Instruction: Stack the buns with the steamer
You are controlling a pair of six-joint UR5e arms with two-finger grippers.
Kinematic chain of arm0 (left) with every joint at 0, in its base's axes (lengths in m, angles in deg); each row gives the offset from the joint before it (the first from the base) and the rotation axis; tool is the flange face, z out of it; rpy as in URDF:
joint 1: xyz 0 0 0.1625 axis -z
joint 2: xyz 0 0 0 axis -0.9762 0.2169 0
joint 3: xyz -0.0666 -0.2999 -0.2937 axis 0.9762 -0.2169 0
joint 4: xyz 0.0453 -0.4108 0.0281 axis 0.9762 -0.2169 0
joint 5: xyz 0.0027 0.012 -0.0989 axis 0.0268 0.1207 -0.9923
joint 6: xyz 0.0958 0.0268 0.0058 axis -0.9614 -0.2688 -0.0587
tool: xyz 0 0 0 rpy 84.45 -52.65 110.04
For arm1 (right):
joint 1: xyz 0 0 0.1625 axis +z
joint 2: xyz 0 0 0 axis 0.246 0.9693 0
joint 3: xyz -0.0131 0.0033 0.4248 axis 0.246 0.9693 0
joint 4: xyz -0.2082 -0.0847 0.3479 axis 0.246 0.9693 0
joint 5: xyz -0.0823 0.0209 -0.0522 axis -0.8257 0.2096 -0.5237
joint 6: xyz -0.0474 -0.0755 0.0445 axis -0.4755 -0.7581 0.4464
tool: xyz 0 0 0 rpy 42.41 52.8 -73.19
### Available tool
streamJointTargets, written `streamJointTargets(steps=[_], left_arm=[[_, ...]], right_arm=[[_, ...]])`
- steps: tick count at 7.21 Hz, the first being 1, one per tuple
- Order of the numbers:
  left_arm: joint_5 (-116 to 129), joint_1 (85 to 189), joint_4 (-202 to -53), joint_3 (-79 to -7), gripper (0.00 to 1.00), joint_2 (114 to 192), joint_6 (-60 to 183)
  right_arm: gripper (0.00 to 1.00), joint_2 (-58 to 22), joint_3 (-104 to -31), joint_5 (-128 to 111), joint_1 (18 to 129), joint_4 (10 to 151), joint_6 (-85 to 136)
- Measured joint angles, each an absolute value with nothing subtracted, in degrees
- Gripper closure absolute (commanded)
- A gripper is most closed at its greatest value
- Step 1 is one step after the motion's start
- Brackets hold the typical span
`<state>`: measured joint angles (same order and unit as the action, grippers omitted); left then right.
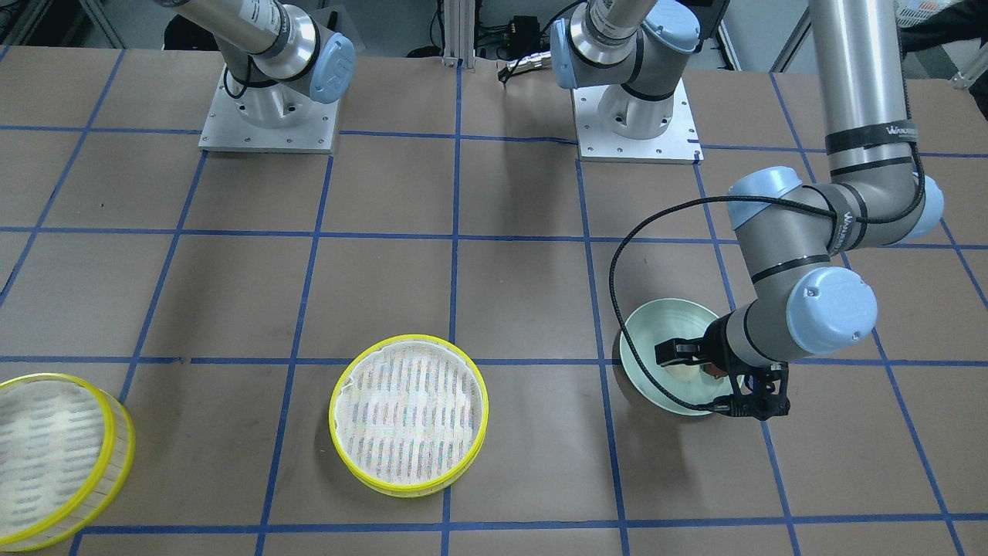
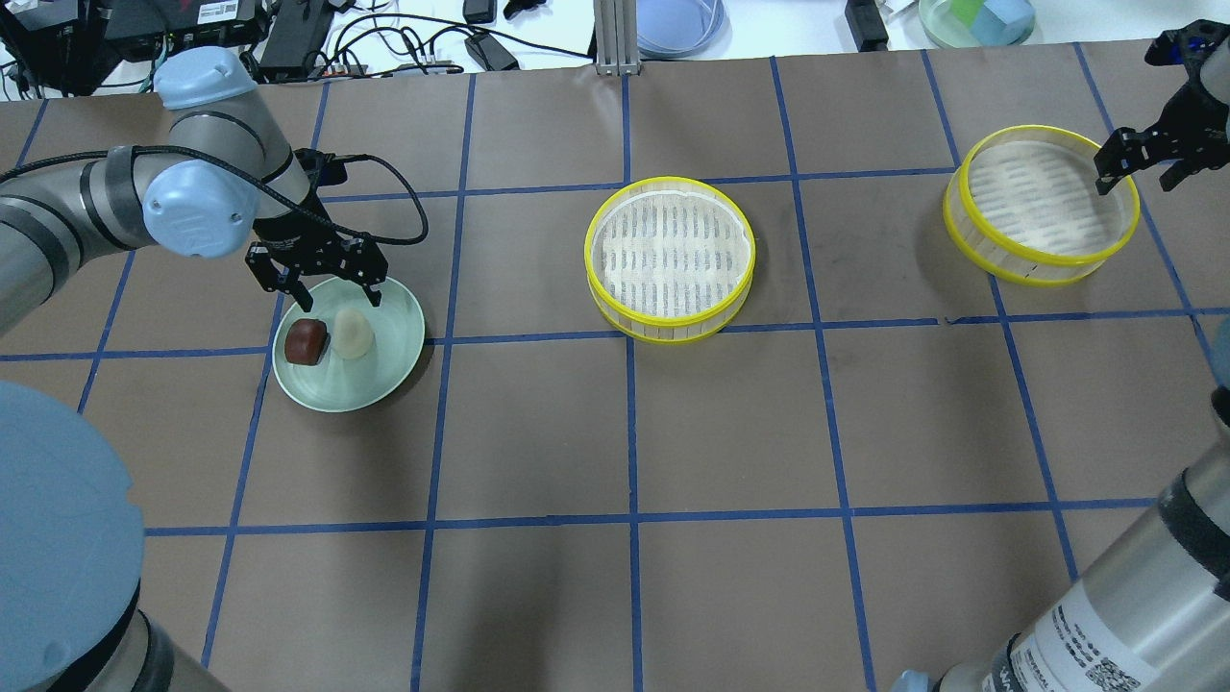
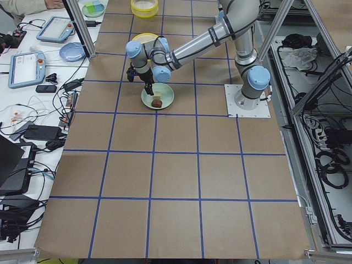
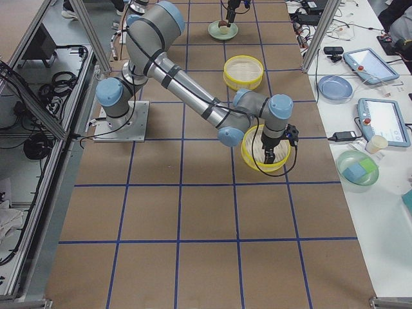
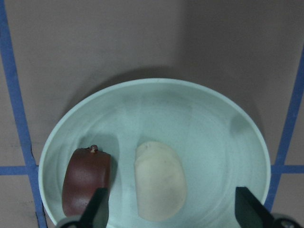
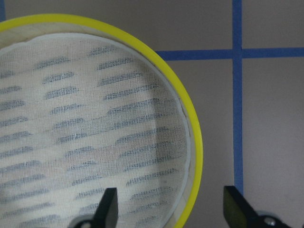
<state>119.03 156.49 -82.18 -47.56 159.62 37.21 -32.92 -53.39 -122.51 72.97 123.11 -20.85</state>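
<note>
A cream-white bun (image 2: 353, 333) and a dark reddish-brown bun (image 2: 307, 341) lie side by side on a pale green plate (image 2: 384, 370). My left gripper (image 2: 332, 291) hangs open just above them. In the left wrist view its fingertips flank the cream bun (image 5: 160, 180), with one tip at the brown bun (image 5: 85, 183). One yellow-rimmed steamer tray (image 2: 670, 259) stands mid-table and a second (image 2: 1043, 207) stands far right. My right gripper (image 2: 1142, 163) is open and straddles the second tray's rim (image 6: 192, 142), holding nothing.
The two arm base plates (image 1: 268, 116) (image 1: 637, 123) sit at the robot's side of the table. Past the far edge are cables, a bluish dish (image 2: 677, 19) and a green container (image 2: 975, 19). Blue tape lines grid the brown tabletop.
</note>
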Motion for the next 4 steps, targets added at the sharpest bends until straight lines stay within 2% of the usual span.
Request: streamJointTargets(steps=[1,2,3,4], left_arm=[[119.06,156.49,-82.04,-47.67,0.44,160.5,37.0],[119.05,156.49,-81.97,-47.91,0.62,161.32,36.91],[119.02,156.49,-81.94,-48.23,0.98,161.92,36.83],[119.04,156.49,-81.93,-48.43,1.0,162.27,36.61]], right_arm=[[0.2,-33.74,-53.34,-122.56,72.77,123.96,-20.94],[0.25,-34.91,-53.22,-122.61,72.43,125.25,-21.08],[0.38,-35.69,-53.1,-122.64,72.11,126.37,-21.13],[0.49,-36.06,-53.05,-122.65,71.97,126.84,-21.2]])
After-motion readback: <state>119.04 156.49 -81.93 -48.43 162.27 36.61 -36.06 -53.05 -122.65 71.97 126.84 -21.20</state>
